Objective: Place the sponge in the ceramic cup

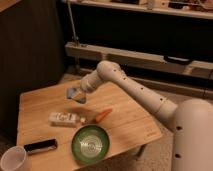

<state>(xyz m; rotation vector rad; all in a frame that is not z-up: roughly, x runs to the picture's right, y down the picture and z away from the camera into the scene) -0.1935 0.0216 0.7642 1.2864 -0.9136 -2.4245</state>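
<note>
end effector [78, 95] gripping sponge [73, 93] above table [131, 126]

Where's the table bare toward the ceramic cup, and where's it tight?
The gripper, shut on the sponge, hangs over the table middle. Bare: wood left of the power strip, and the right end past the carrot. Crowded: front edge, with ceramic cup, black bar and green bowl.

Blue sponge [76, 94], white cup [14, 159], green striped bowl [90, 144] (orange carrot [103, 114])
</note>
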